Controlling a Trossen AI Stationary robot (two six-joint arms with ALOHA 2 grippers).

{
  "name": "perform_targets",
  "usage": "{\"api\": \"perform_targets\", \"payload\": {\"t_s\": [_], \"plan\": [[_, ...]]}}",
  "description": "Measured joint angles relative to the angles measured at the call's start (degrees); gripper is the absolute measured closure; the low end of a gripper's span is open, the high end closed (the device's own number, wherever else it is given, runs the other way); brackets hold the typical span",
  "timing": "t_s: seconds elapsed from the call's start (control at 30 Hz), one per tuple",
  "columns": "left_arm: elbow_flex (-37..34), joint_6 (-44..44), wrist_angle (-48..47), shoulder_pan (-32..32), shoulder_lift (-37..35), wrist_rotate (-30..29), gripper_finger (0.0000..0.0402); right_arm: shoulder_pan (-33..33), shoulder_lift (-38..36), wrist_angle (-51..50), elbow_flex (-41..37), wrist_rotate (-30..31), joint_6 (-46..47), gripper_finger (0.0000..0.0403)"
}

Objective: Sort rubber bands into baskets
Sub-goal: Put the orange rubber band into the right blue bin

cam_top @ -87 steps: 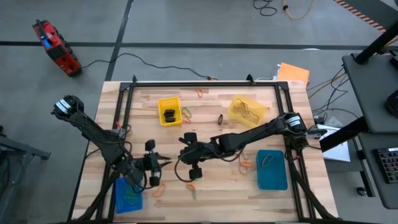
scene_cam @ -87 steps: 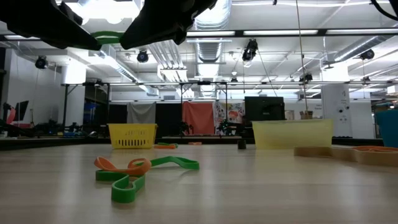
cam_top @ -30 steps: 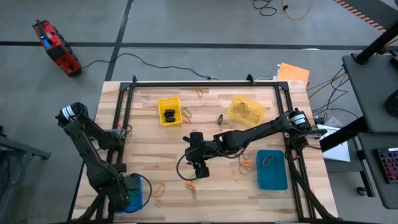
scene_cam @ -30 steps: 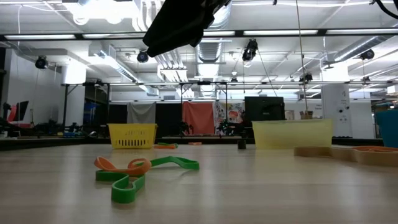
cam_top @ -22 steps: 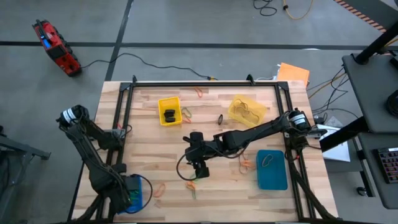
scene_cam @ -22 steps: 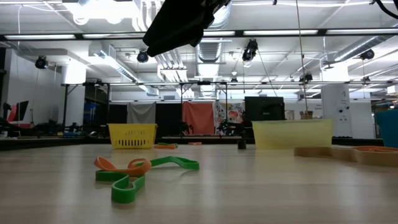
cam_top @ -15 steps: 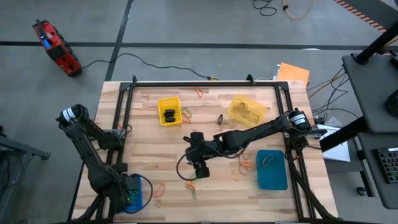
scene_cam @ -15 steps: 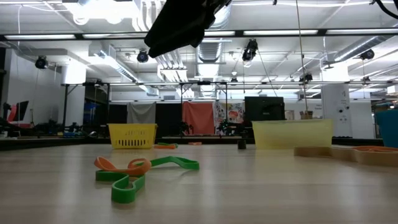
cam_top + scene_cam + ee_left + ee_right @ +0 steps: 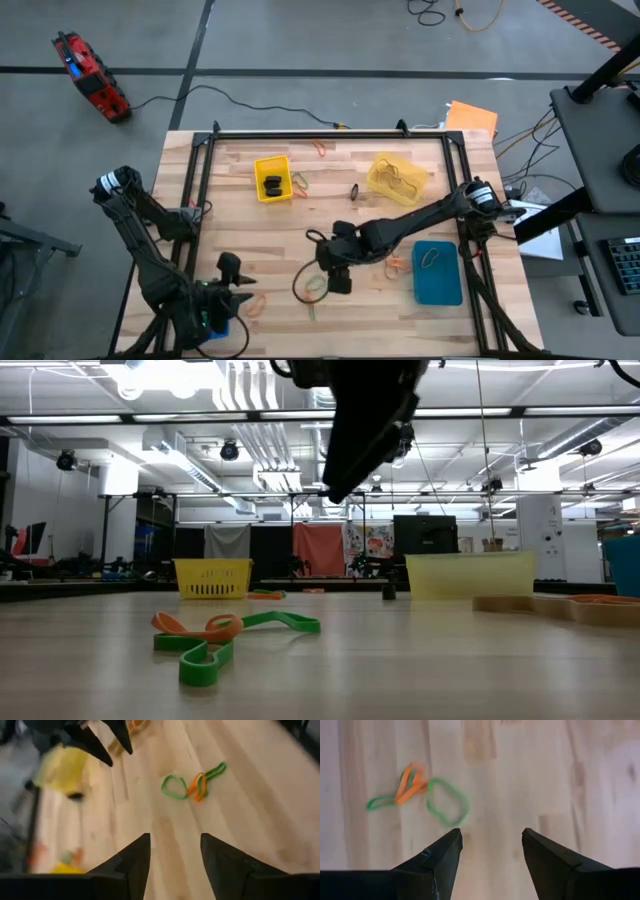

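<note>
Wooden table (image 9: 270,240): we count four baskets (image 9: 272,178), one green and orange tangle of rubber bands (image 9: 318,285) just beside our right gripper (image 9: 335,277), both grippers' fingers apart, left gripper (image 9: 240,297) empty.

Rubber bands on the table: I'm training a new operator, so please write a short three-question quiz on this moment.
1. True or false: the right hand is shut on a green band.
2. Which basket holds the black objects? A) bright yellow basket B) teal-blue basket C) pale yellow basket
3. Short answer: what colours are the tangled bands lying on the wood in front of the right hand?

Key: 1. False, it is open and holds nothing. 2. A. 3. Green and orange.
</note>
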Motion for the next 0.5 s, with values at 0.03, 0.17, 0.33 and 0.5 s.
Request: {"api": "perform_targets", "payload": {"t_s": [0.03, 0.17, 0.33, 0.5], "plan": [[-0.5, 2.84, 0.68, 0.41, 0.0, -0.5, 0.0246, 0.56, 0.0, -0.68, 0.0, 0.24, 1.54, 0.0199], [-4.14, 8.39, 1.84, 2.98, -1.74, -1.49, 0.0253, 2.64, 0.0, -0.86, 0.0, 1.42, 5.1, 0.0199], [-13.45, 14.55, 11.56, 6.38, -8.43, 0.95, 0.0271, 4.7, 0.0, -0.8, 0.0, 9.55, 4.77, 0.0199], [-24.06, 28.57, 31.92, 11.87, -18.79, 9.07, 0.0288, 4.0, 0.0, -0.48, 0.02, 14.61, 2.0, 0.0199]]}}
